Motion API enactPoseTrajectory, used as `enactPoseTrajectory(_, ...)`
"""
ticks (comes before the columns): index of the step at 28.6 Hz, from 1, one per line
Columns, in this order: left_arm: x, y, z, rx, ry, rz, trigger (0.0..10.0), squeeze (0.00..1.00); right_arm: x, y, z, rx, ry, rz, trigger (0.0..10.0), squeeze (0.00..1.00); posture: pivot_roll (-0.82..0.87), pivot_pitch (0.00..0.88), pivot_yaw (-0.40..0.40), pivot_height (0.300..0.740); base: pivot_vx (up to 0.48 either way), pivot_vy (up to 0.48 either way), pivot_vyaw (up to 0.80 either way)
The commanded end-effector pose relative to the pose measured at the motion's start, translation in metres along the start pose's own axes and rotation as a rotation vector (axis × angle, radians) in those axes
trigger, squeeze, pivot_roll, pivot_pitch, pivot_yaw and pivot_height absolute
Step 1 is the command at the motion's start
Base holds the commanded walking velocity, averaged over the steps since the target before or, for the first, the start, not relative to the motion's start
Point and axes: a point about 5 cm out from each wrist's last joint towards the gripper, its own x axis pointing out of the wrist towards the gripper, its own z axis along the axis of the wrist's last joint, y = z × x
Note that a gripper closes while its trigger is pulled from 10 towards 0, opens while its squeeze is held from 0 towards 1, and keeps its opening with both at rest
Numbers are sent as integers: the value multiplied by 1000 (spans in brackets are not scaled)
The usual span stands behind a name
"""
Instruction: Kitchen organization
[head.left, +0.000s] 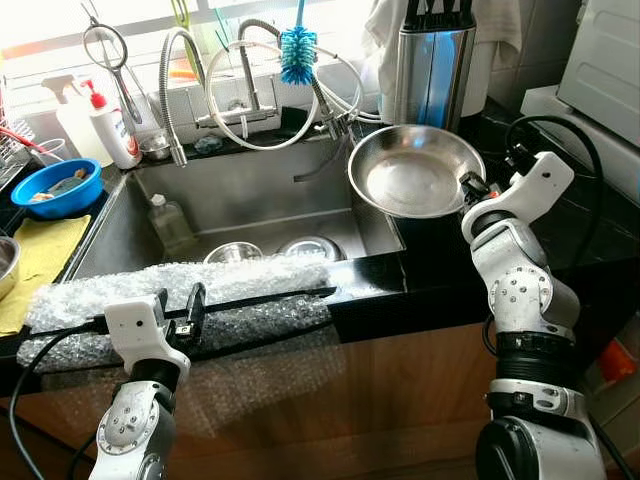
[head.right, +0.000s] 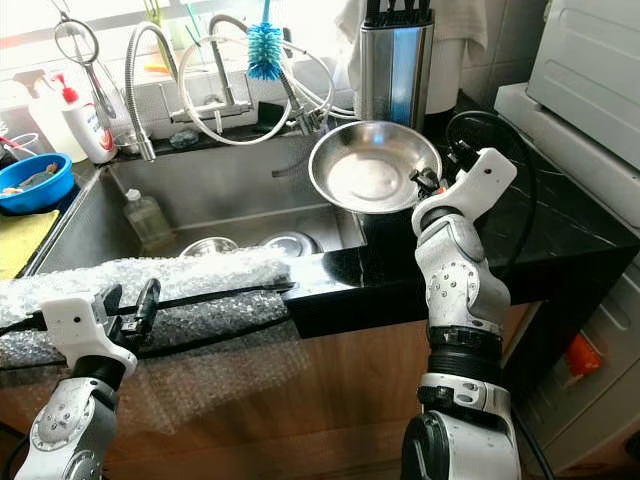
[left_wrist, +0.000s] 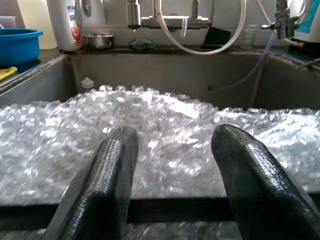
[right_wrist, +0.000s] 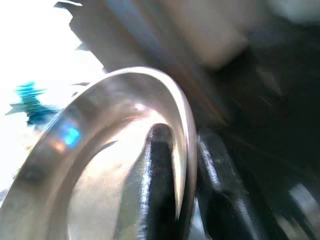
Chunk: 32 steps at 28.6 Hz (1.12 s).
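Left eye view, from my left side across: a blue bowl (head.left: 55, 186) sits on the tabletop (head.left: 560, 215) beside a white soap bottle (head.left: 112, 128). My left fingers (head.left: 178, 311) are spread apart, holding nothing, resting low over a strip of bubble wrap (head.left: 190, 295) laid along the front edge of the sink (head.left: 240, 200). In the left wrist view each finger (left_wrist: 102, 190) lies just above the wrap. Inside the sink a clear bottle (head.left: 168, 220) leans, with small steel bowls (head.left: 270, 251) beside it. Further right, my right fingers (head.left: 472, 190) are clamped on the rim of a steel bowl (head.left: 415, 170), one inside and one outside. I hold it tilted above the sink's right corner, in front of the knife block (head.left: 432, 65).
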Motion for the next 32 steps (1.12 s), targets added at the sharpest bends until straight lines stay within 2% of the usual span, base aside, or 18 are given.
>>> enactPoseTrajectory(1,2,3,0,10,5,12,10000,0,-3,25,0,-91,-32,146,10000,0,-94,0,126,740,0,0,0)
enactPoseTrajectory(3,2,3,0,8,6,13,10000,0,-8,30,-3,-203,-61,199,10000,0,-87,0,123,740,0,0,0)
enactPoseTrajectory(4,2,3,0,6,6,14,10000,0,-14,37,-7,-285,-84,276,10000,0,-86,0,123,740,0,0,0)
enactPoseTrajectory(5,2,3,0,5,5,16,10000,0,-17,41,-8,-305,-93,312,10000,0,-85,0,122,740,0,0,0)
enactPoseTrajectory(9,3,4,1,-1,5,21,10000,0,-23,48,-10,-307,-116,389,10000,0,-87,0,121,740,0,0,0)
enactPoseTrajectory(13,5,3,1,-6,1,23,10000,0,-24,49,-10,-300,-139,404,10000,0,-82,0,121,740,0,0,0)
enactPoseTrajectory(17,9,2,4,-66,-9,43,10000,0,-30,53,-9,-265,-208,459,10000,0,-81,0,123,740,0,0,0)
enactPoseTrajectory(21,11,1,5,-75,-8,30,10000,0,-35,61,-10,-219,-230,528,10000,0,-80,0,125,740,0,0,0)
enactPoseTrajectory(25,13,-1,6,-83,-11,19,10000,0,-41,66,-22,-238,-217,581,10000,0,-76,0,124,740,0,0,0)
enactPoseTrajectory(32,12,-1,7,-90,-14,18,10000,0,-55,73,-30,-272,-231,641,10000,0,-75,0,122,740,0,0,0)
